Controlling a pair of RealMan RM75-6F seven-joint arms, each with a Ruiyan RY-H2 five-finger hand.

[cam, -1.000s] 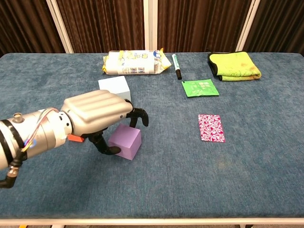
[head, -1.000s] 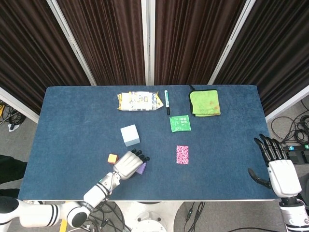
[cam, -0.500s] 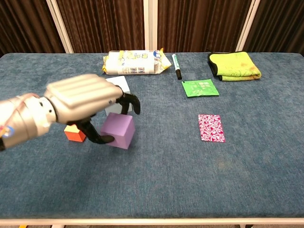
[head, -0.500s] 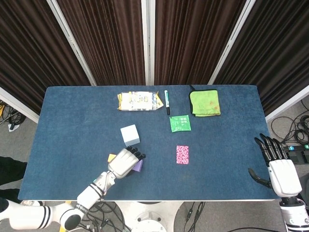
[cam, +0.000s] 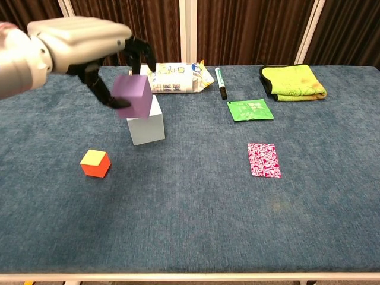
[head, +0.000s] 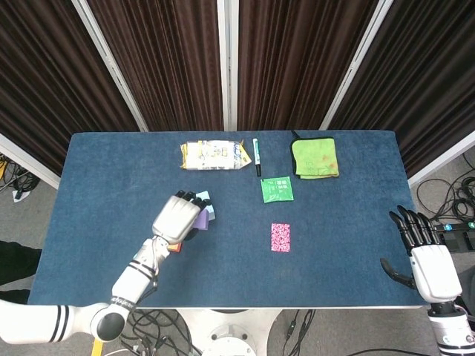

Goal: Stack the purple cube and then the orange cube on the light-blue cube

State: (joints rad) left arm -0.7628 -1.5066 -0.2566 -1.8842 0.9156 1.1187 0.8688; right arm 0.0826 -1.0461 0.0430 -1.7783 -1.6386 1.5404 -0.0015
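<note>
A: Where is the purple cube (cam: 133, 95)?

B: Upper left of the chest view, lifted off the table (cam: 196, 219) and tilted. The left hand (cam: 89, 44) clamps it, dark fingertips (cam: 142, 56) curling over its top and another digit hooked along its left side. In the head view the hand (head: 175, 216) covers most of it; only a purple edge (head: 201, 218) shows.

A: And the light-blue cube (cam: 146, 126)?

B: Directly under and slightly right of the purple one, resting on the table left of centre. Whether the two touch cannot be told from the chest view. In the head view just a pale corner (head: 211, 211) peeks out beside the hand.

A: The orange cube (cam: 95, 162)?

B: On the table, lower left of the light-blue cube and apart from it, untouched, yellow face up.

A: The right hand (head: 425, 259)?

B: Lower right of the head view, past the table edge, fingers spread and holding nothing.

A: What else lies on the table?

B: Along the far edge, a snack packet (cam: 168, 78), a black-capped marker (cam: 219, 82) and a folded yellow-green cloth (cam: 294, 81). Nearer centre right, a green sachet (cam: 250, 110), and below it a pink patterned card (cam: 263, 159).
</note>
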